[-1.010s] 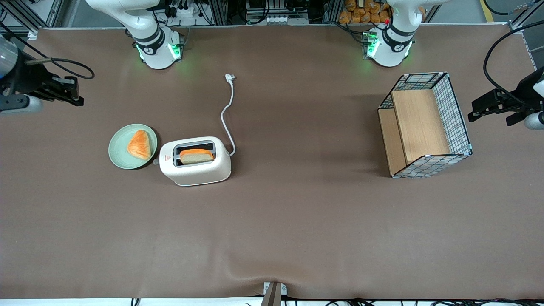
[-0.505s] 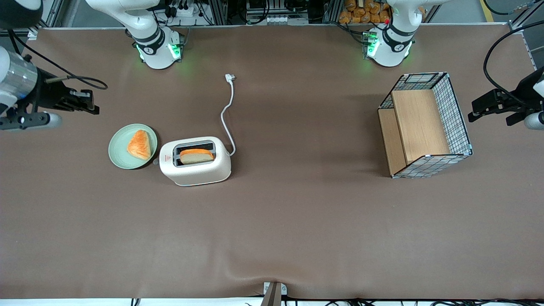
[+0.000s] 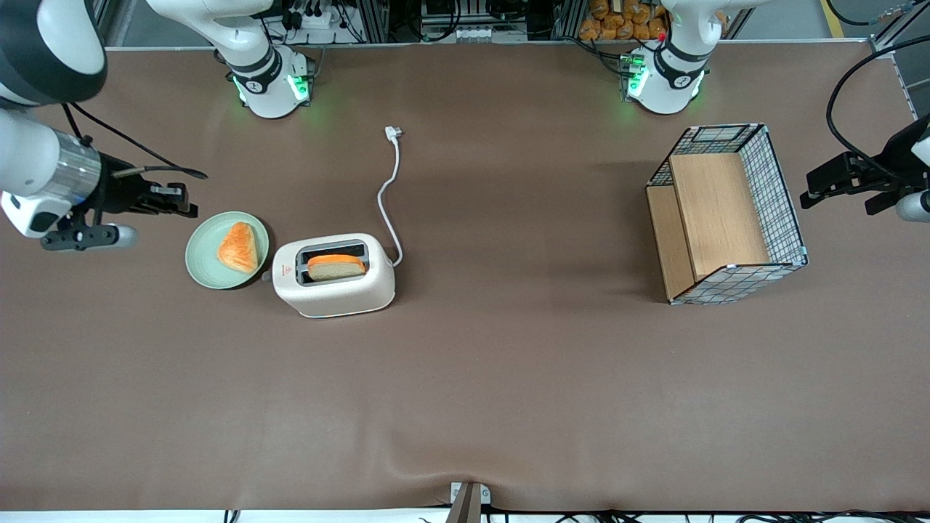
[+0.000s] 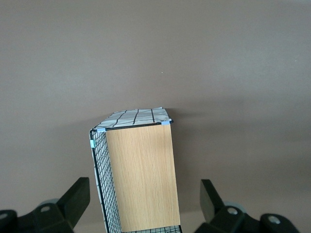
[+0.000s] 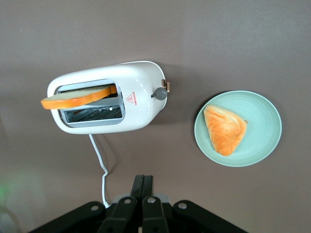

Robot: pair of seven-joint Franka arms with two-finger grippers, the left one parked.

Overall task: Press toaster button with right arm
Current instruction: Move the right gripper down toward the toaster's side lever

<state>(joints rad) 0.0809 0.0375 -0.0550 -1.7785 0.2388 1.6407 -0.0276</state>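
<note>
The cream-white toaster [image 3: 334, 287] stands on the brown table with a slice of bread [image 3: 336, 266] sticking up from one slot. Its small grey button [image 3: 266, 277] juts from the end that faces the green plate. In the right wrist view the toaster [image 5: 138, 80] and the button [image 5: 160, 93] show clearly, with the red triangle mark close to the button. My right arm's gripper [image 3: 190, 207] hovers above the table just off the plate's rim, a little farther from the front camera than the plate, well apart from the toaster. Its fingers [image 5: 143, 180] are shut with nothing between them.
A green plate [image 3: 200, 254] with an orange pastry [image 3: 238, 247] lies beside the toaster's button end. The white power cord [image 3: 392, 189] trails away from the toaster toward the arm bases. A wire-and-wood basket [image 3: 726, 214] stands toward the parked arm's end.
My right arm has come down toward the table near the plate. The toaster, bread and plate have not moved.
</note>
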